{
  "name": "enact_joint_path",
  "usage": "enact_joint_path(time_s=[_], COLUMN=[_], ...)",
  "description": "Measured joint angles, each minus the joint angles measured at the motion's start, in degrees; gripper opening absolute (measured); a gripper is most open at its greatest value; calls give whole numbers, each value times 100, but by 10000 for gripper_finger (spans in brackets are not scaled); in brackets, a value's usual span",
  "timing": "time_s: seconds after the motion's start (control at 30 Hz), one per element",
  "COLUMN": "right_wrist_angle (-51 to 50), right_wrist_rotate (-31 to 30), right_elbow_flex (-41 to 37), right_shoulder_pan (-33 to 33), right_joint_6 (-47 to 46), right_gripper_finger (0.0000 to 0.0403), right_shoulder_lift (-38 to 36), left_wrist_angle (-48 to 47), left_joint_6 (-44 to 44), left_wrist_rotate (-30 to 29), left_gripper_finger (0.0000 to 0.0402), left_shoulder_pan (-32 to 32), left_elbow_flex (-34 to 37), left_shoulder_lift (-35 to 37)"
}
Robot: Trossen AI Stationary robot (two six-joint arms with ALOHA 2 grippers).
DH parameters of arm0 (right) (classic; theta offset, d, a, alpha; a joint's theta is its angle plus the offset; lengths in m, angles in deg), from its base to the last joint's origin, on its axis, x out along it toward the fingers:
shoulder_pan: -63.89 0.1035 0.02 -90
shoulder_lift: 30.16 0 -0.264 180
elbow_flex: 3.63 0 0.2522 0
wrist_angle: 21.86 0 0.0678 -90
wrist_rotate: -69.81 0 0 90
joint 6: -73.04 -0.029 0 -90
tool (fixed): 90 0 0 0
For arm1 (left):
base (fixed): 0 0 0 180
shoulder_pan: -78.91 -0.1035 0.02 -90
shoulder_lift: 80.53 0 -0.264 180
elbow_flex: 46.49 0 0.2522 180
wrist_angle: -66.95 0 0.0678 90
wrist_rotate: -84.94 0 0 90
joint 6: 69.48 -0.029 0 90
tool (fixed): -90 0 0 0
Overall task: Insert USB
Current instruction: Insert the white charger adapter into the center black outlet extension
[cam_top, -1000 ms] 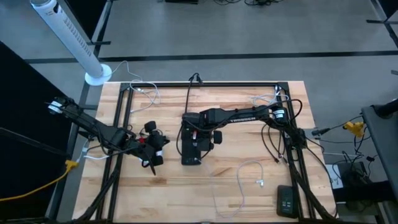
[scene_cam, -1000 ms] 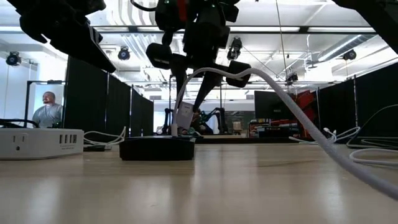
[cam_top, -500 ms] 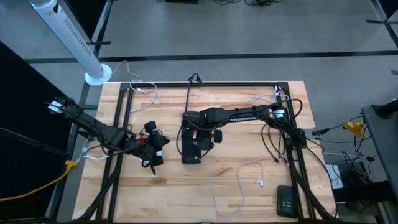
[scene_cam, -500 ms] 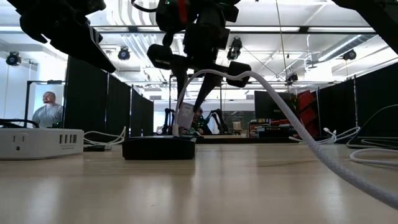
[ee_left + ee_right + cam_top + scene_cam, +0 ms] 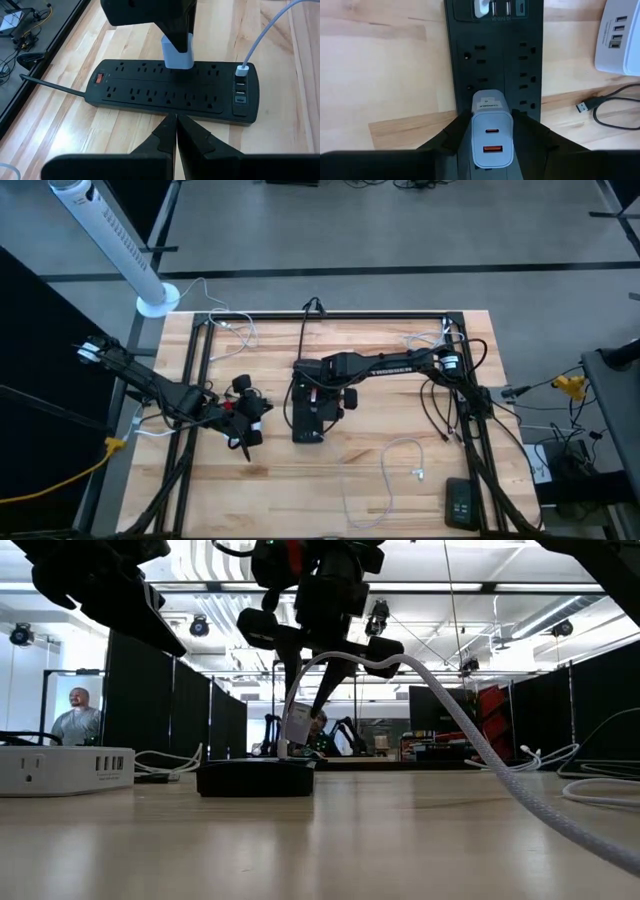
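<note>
The right gripper (image 5: 491, 131) pinches a white USB charger block (image 5: 491, 135) between its fingers (image 5: 456, 132), holding it just above the black power strip (image 5: 150, 92) at the centre of the high view. In the left wrist view the block (image 5: 177, 54) hangs over the strip's upper row of outlets, seemingly just clear of it. At the strip's end, a white USB plug (image 5: 242, 70) with its cable sits in the first of the USB ports; the ports beside it are unfilled.

The left gripper (image 5: 176, 127), fingers pressed together and holding nothing, hovers left of centre in the high view, pointing at the strip.

On the wooden table (image 5: 280, 480), a loose white cable (image 5: 385, 470) coils at lower right, and a white multi-port hub (image 5: 620, 35) lies beside the strip. A white tower fan (image 5: 105, 235) stands at upper left. In the low view, a person on a screen (image 5: 76, 712) shows at far left.
</note>
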Motion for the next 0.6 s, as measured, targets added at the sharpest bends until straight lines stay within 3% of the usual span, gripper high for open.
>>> enact_joint_path(time_s=[0.6], right_wrist_angle=[-99], right_wrist_rotate=[16], right_elbow_flex=[-24], right_shoulder_pan=[12], right_joint_6=[29], right_gripper_finger=[107], right_shoulder_lift=[2], left_wrist_angle=[0], left_joint_6=[42], left_wrist_rotate=[0], left_gripper_finger=[0], left_shoulder_pan=[1], left_elbow_flex=[0], left_shoulder_lift=[0])
